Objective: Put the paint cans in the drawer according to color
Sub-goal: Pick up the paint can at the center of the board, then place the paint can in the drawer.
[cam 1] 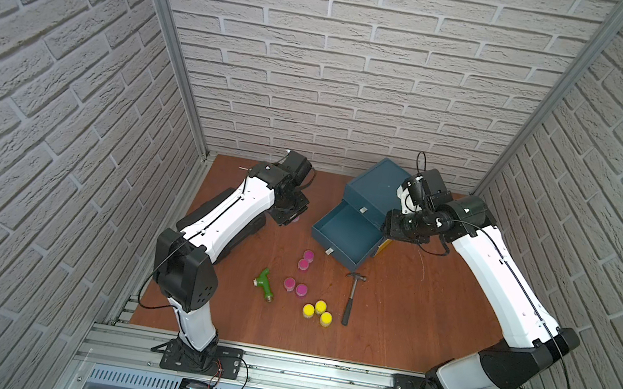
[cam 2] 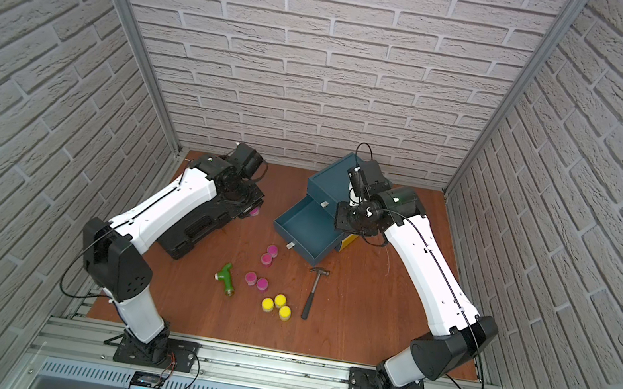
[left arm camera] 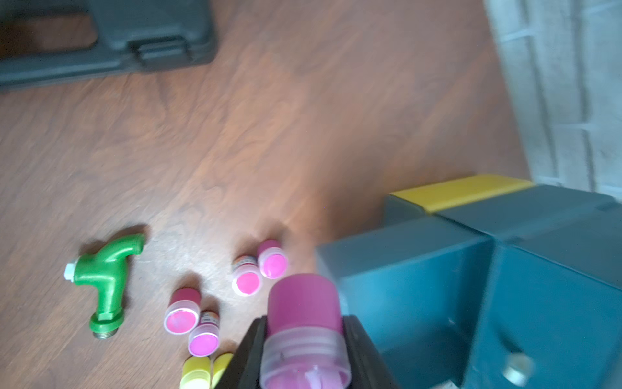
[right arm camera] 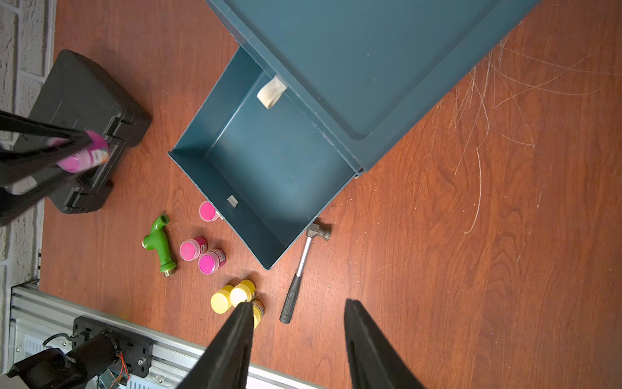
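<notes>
Brick walls (cam 1: 342, 62) enclose wooden table (cam 1: 431, 305); left hand (left arm camera: 304, 323) grips pink can (left arm camera: 304, 299), right hand (right arm camera: 299, 302) gapes.

pink can (left arm camera: 304, 313) gripped, yellow cans (cam 1: 320, 307) clustered, teal drawer (cam 1: 350, 232) open

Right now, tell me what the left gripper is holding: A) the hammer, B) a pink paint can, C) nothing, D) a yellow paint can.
B: the left wrist view shows the left gripper closed on a pink paint can; the hammer and the yellow paint cans lie on the table.
</notes>
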Available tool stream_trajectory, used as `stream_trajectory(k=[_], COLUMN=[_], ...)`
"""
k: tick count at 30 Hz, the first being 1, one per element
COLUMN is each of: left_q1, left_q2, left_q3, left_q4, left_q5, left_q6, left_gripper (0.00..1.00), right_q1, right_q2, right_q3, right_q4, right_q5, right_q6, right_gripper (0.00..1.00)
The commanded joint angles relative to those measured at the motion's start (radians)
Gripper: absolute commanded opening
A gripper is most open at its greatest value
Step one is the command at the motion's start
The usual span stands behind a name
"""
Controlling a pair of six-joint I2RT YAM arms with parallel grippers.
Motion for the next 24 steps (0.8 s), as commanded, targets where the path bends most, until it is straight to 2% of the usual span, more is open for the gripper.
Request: stream_trajectory(k=[1,8,15,24], left_q1=[-0.043,-0.106,-0.145,-0.17], left_q2=[0.105,0.283,0.34,0.378], left_q3=[0.132,0.35,0.374,0.359], left_q4=[-0.09,-0.12,-0.112,-0.111], left_q5=[0.011,0.036,0.035,0.038], left_q6=[0.042,0.016,0.001,-0.016], left_gripper=[0.21,0.2,0.2,0.22], right_q1=[-0.004,-0.005,-0.005,-0.005], right_q2=[-0.041,-0.114,-0.231,-0.263], right_q3=[0.033,0.038,-0.004,-0.019], right_q4=[0.007,0.066,0.181,0.199], right_q5=[0.032,0.068,0.108,0.101], right_q6=[-0.013,-0.025,-0.045,-0.047], right_gripper=[0.5,0.49,0.48,0.47])
